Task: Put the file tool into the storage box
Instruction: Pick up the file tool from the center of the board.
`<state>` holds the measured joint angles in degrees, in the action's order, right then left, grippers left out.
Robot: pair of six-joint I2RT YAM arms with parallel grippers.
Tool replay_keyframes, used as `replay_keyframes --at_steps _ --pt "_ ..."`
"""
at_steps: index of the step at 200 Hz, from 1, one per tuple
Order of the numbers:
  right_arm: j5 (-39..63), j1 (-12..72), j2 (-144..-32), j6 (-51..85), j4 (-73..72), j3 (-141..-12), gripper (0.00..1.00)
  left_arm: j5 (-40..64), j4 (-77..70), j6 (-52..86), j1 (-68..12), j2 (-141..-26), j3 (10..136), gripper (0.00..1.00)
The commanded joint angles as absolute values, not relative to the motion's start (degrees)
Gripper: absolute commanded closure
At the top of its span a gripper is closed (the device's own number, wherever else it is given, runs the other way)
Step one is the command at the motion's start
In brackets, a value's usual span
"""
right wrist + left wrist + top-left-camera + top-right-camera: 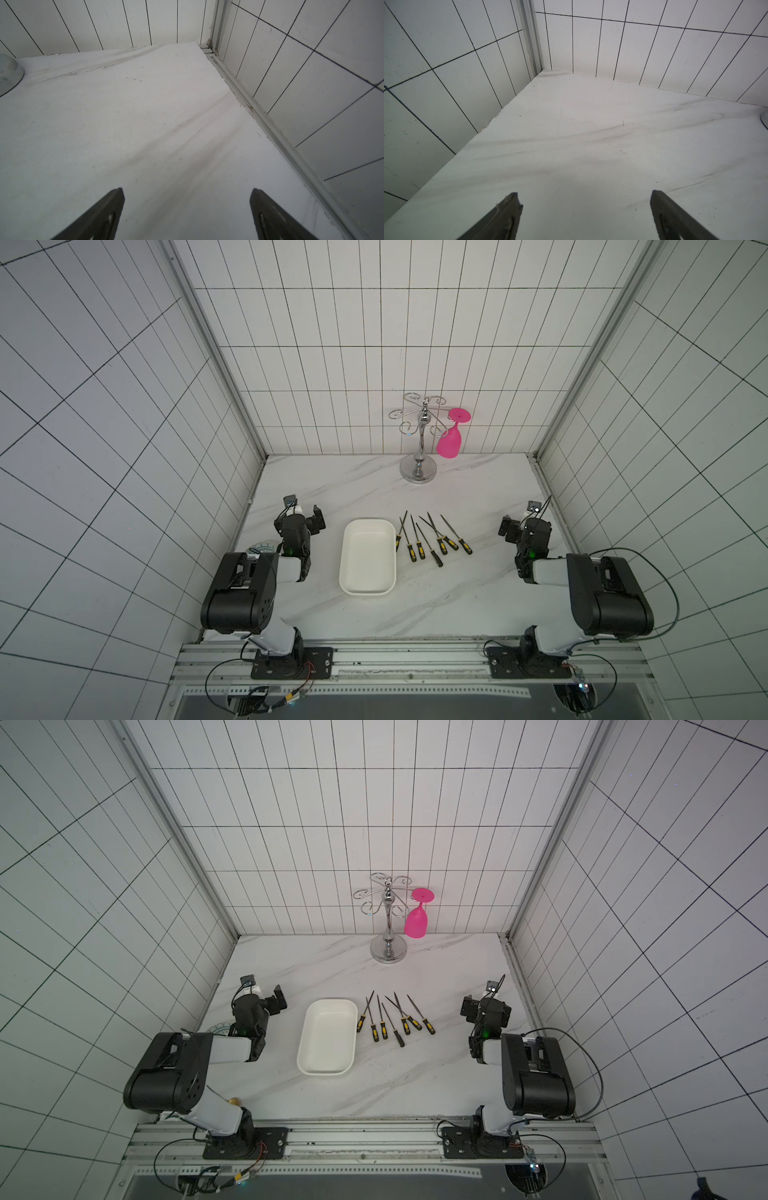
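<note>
The storage box (pixel 368 556) (pixel 328 1036), a white shallow tray, lies empty at the middle of the marble table in both top views. Right of it, several file tools (pixel 411 551) (pixel 374 1032) with black-and-yellow handles lie fanned out, tips pointing to the back. My left gripper (pixel 307 519) (pixel 268 997) hangs left of the box, open over bare marble. My right gripper (pixel 524 524) (pixel 486 1006) hangs right of the files, also open. Each wrist view shows only bare table between the spread fingers of the left gripper (pixel 584 197) and the right gripper (pixel 187 194).
A chrome glass stand (pixel 419 468) (pixel 389 950) with a pink glass (pixel 449 443) hung upside down stands at the back. A blue patterned dish (pixel 259 548) peeks out from under my left arm. Tiled walls close in the left, back and right.
</note>
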<state>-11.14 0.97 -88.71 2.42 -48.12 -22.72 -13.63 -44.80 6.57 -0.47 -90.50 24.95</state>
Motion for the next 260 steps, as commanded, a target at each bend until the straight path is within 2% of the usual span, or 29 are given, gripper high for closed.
replay_keyframes --at_steps 1,29,50,58,70,84,100,122,132,138,149,168,176,186,203,230,260 --pt "-10.4 0.4 -87.7 3.3 -47.1 -24.1 0.01 -13.2 -45.1 6.1 -0.4 -89.5 25.5 0.01" --pt "-10.4 0.6 -87.5 3.0 -46.4 -24.2 0.01 -13.1 -44.9 6.2 -0.3 -89.7 25.6 0.01" --pt "-4.1 0.5 -86.4 0.6 -42.4 -26.2 0.01 -13.2 -45.0 6.2 -0.4 -89.5 25.4 0.01" --pt "-3.2 1.1 -84.7 -0.9 -39.0 -27.7 0.01 -12.4 -45.6 5.5 -0.6 -89.3 25.3 0.01" --pt "-5.5 4.0 -81.2 -3.4 -26.4 -33.7 0.0 -13.3 -46.4 2.7 -2.4 -88.4 25.9 0.02" --pt "-9.1 8.7 -79.0 -3.2 -18.5 -39.3 0.01 -16.8 -34.0 2.4 -4.0 -84.6 30.4 0.01" --pt "-7.0 13.0 -77.6 -0.2 -14.4 -43.7 0.01 -18.6 -21.7 1.9 -7.1 -80.3 36.7 0.01" --pt "1.4 17.2 -77.6 13.3 -2.7 -50.2 0.01 -16.1 -7.3 5.4 -12.0 -75.5 42.8 0.02" --pt "3.8 18.8 -78.3 20.5 1.8 -51.9 0.01 -22.5 -6.6 10.3 -15.8 -74.3 42.7 0.01" --pt "5.8 19.8 -79.1 24.2 4.9 -53.0 0.09 -25.5 -6.1 15.9 -17.4 -73.7 42.4 0.01" --pt "9.2 21.6 -80.6 25.7 12.5 -55.4 0.21 -22.0 -3.1 24.8 -17.6 -72.4 41.9 0.01" --pt "7.7 27.1 -81.3 23.8 22.4 -57.9 0.28 -16.7 2.6 32.2 -18.6 -70.6 41.2 0.02" --pt "5.1 29.9 -80.8 22.8 25.5 -58.2 0.4 -16.4 4.2 34.3 -19.7 -70.0 40.7 0.01" --pt "4.2 33.1 -80.0 21.0 28.0 -58.3 0.49 -15.9 6.8 35.6 -21.5 -68.6 40.4 0.01" --pt "5.4 38.0 -79.5 18.2 29.0 -57.1 0.53 -19.7 10.6 37.7 -26.7 -65.3 38.7 0.01" --pt "5.1 44.3 -80.2 14.1 29.8 -56.3 0.54 -24.1 15.3 43.3 -33.1 -60.9 35.0 0.01" --pt "4.3 45.8 -82.8 11.8 29.7 -56.6 0.53 -27.0 15.9 44.0 -34.3 -60.4 33.0 0.01"
